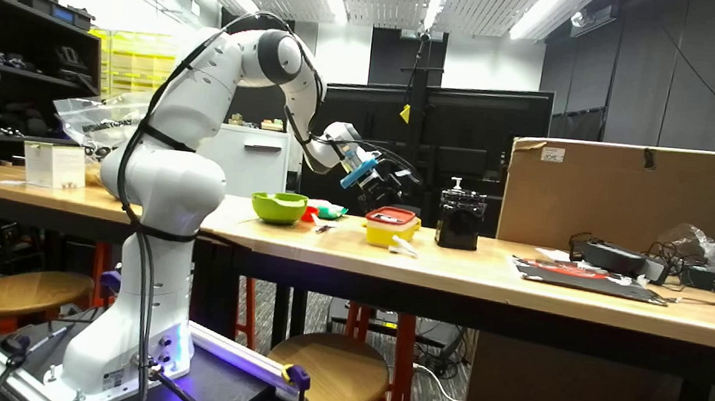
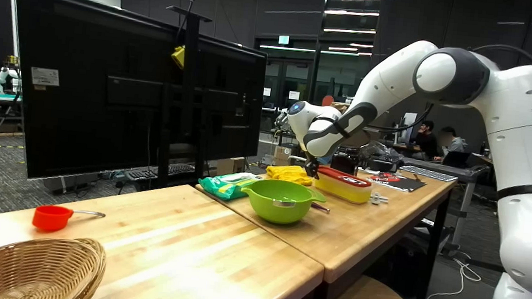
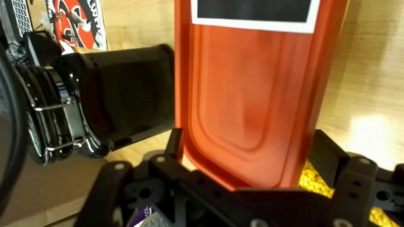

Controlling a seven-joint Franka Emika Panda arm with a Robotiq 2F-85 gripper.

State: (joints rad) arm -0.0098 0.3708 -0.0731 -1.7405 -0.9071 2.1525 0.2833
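One gripper (image 3: pixel 247 143), fingers (image 3: pixel 329 159) parted, red-lidded yellow container (image 3: pixel 243 91) between them in the wrist view; one black jar (image 1: pixel 459 221) nearby. One green bowl (image 2: pixel 280 207), upright.

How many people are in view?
2, in the background of an exterior view: a dark-haired person in black and, pictured just right of them, one in a grey top. The big black screen may hide others.

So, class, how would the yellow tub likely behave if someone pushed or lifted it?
The tub sits low, long and flat on the table, so it probably won't roll or readily tip. It looks like moulded plastic, so it should stay fairly stiff when squeezed. Its lid looks smooth, so a grip there might slip.
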